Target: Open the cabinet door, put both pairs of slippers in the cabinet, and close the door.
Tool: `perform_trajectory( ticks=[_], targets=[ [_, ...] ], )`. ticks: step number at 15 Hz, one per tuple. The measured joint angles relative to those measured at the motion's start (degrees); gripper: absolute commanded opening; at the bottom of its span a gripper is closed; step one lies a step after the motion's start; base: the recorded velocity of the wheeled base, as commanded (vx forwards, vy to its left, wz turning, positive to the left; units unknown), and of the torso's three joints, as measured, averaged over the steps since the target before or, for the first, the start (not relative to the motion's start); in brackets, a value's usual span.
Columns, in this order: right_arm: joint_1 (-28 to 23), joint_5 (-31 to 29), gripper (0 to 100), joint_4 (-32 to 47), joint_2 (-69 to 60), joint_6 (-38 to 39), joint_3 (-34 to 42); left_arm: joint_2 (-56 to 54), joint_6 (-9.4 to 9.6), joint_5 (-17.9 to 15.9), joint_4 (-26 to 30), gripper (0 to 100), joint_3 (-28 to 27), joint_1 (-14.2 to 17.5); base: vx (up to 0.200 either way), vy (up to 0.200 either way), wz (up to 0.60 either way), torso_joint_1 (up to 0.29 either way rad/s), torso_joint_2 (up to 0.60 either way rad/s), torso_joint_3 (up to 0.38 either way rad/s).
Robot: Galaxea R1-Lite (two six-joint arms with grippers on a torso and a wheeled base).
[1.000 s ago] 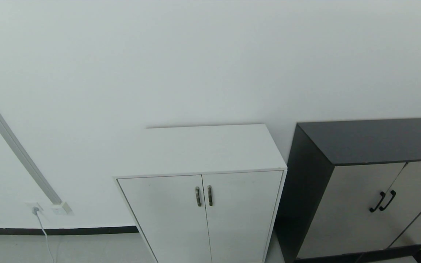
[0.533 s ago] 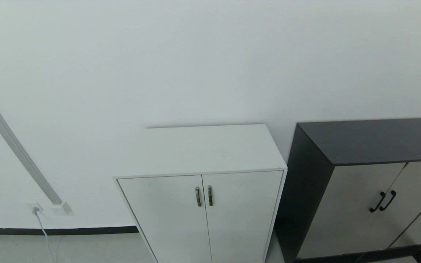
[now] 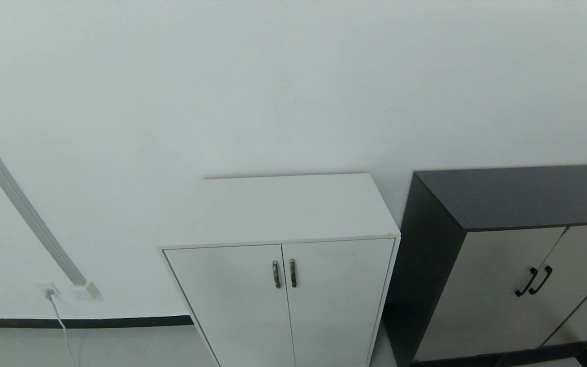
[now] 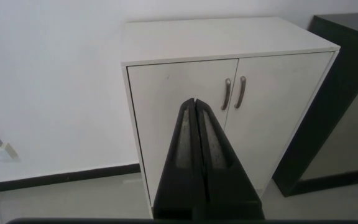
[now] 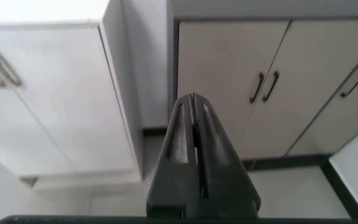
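A white two-door cabinet (image 3: 278, 265) stands against the wall with both doors closed; its two metal handles (image 3: 284, 273) meet at the middle seam. In the left wrist view my left gripper (image 4: 195, 102) is shut with nothing in it and hangs well short of the cabinet front (image 4: 185, 87), a little left of the handles (image 4: 234, 93). My right gripper (image 5: 193, 98) is shut and empty too. It hangs before the gap between the white cabinet (image 5: 48, 106) and the dark one (image 5: 241, 74).
A black cabinet (image 3: 507, 265) with grey doors and black handles (image 3: 534, 281) stands right beside the white one. Left of it, a wall socket with a plugged cable (image 3: 51, 295) and a slanted cable duct (image 3: 18, 204) sit above a dark skirting board.
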Motion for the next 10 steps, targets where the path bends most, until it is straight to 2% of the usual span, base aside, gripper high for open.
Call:
perform_trajectory(
  ticks=[10],
  targets=[
    [-0.3, 0.3, 0, -0.1, -5.0, 2.4, 0.0, 0.0, 0.1, 0.0, 0.0, 0, 0.0, 0.0, 0.0, 0.0, 0.0, 0.0, 0.0, 0.0]
  ],
)
